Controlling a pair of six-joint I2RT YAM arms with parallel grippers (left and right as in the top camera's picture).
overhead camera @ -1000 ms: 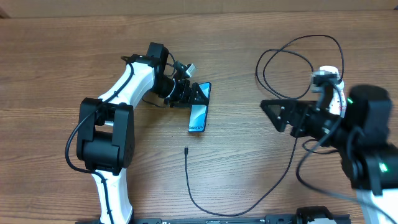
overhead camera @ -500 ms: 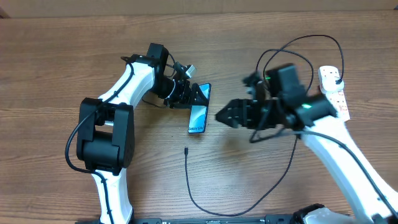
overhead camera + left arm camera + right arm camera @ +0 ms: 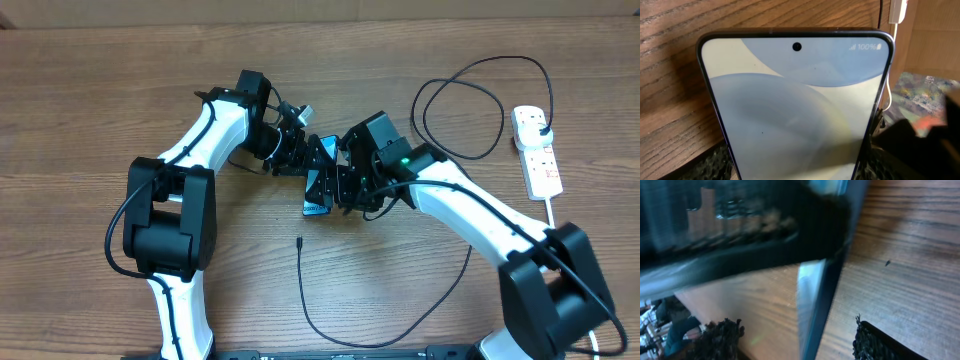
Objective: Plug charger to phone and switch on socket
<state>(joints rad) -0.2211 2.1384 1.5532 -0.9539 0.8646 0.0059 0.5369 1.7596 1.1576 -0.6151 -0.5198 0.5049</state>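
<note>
Gripping the phone [image 3: 318,190] across its width, the left end effector [image 3: 300,152] appears closed on the two long edges, its dark pads [image 3: 715,161] against the frame in the wrist view. The phone is held up near the centre, above the wooden surface [image 3: 90,90]; whether it is flat or tilted, I cannot tell. The right end effector [image 3: 340,188] sits just beside the phone's right edge, jaws wide, with that edge between its fingertips [image 3: 722,340] and not visibly clamped. Judgement: the phone is light, rigid, glass-faced and slick, so it is best held by the frame edges with the port end left free. The charger [image 3: 330,335] is limp and light; its connector tip [image 3: 300,241] lies loose below the phone, and a hold just behind the tip should steer it best. The socket [image 3: 536,150] rests far right, well apart. Writing: "100%" beside signal bars at the screen top; small text at the screen's lower end and the socket's red marks are too small to read.
</note>
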